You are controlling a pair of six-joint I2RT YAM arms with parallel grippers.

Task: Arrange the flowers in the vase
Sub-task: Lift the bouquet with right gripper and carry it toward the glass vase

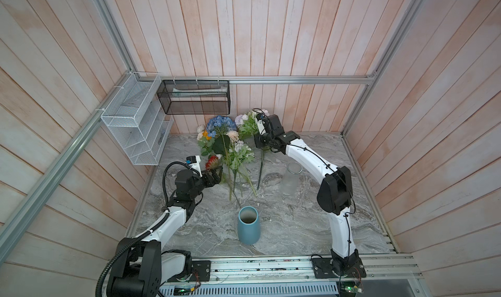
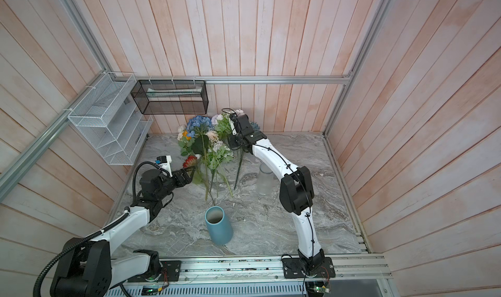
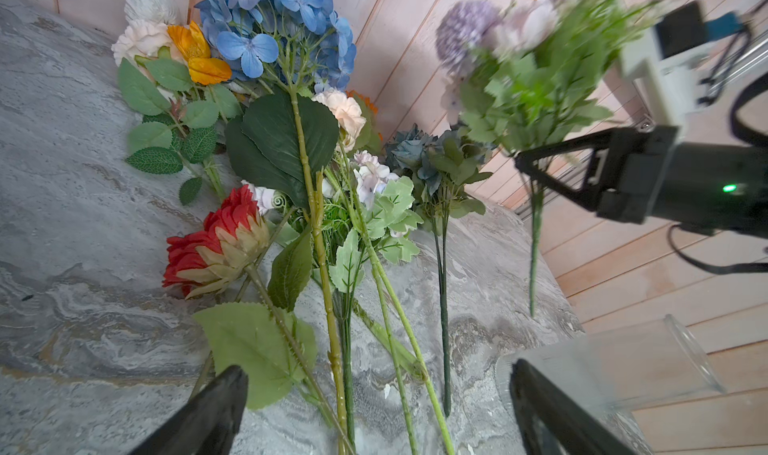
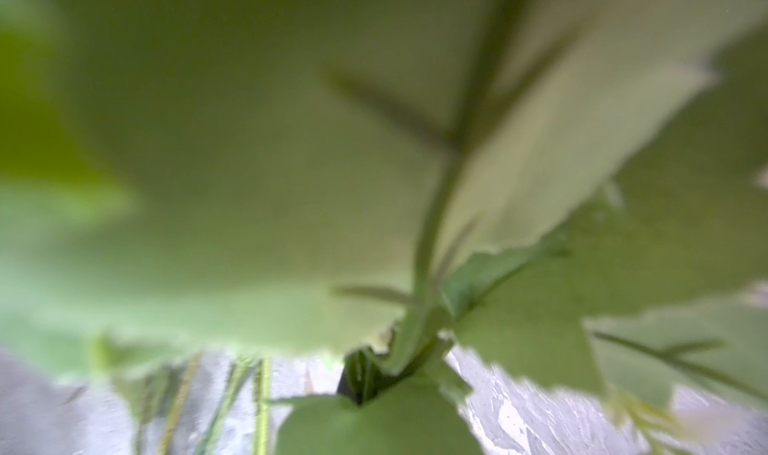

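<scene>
Soft, even light leaves only faint shadows on the grey marbled tabletop [image 1: 298,227]. The pale wooden wall planks [image 1: 54,65] bow at the edges in both top views. Close green leaves [image 4: 249,141] fill the right wrist view, unfocused. In the left wrist view the lilac-bloomed green spray [image 3: 532,79] is motion-smeared.

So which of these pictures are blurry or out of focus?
Right wrist view: nearly all out of focus, pale green leaves filling the frame. Left wrist view: sharp on the blue hydrangea spray, but the lilac-headed leafy spray in the right pincer is smeared. Both top views: evenly lit and sharp.
</scene>
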